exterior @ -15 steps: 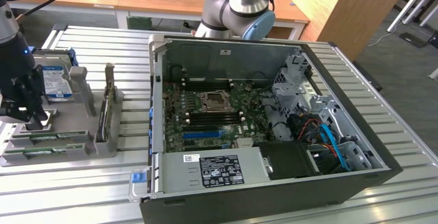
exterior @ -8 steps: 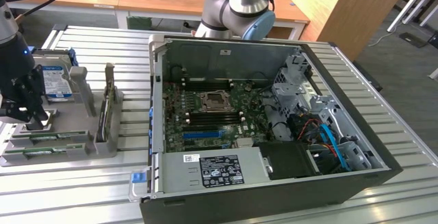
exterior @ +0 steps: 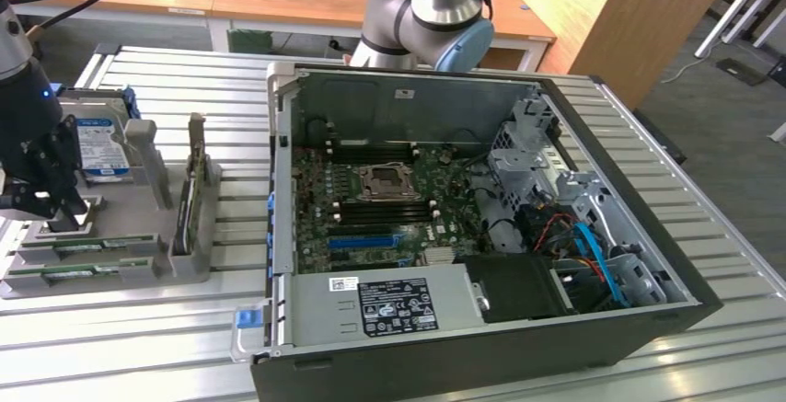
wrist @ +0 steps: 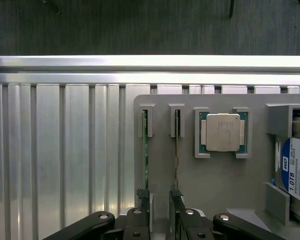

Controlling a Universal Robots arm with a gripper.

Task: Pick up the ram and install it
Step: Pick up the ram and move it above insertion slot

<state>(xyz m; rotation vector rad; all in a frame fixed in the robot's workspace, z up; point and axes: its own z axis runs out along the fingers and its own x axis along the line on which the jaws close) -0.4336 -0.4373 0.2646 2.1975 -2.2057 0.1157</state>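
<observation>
Two ram sticks stand on edge in slots of a grey tray (wrist: pixel 215 185): one green ram (wrist: pixel 145 145) and a second ram (wrist: pixel 176 150) beside it. In the exterior view the ram sticks (exterior: pixel 96 247) sit at the tray's near end, at the exterior view's left. My gripper (wrist: pixel 159 202) hangs open just above that end of the tray, one black finger (wrist: pixel 142 197) over each stick, with nothing between them. In the exterior view my gripper (exterior: pixel 55 218) is low over the tray (exterior: pixel 172 269).
A silver-topped processor (wrist: pixel 220 131) and a blue-labelled hard drive (wrist: pixel 296 172) share the tray. An upright card (exterior: pixel 193 190) stands in the tray's side holder. The open computer case (exterior: pixel 491 356) lies at the exterior view's right, its motherboard (exterior: pixel 368 209) exposed. The arm's base (exterior: pixel 430 16) stands behind it.
</observation>
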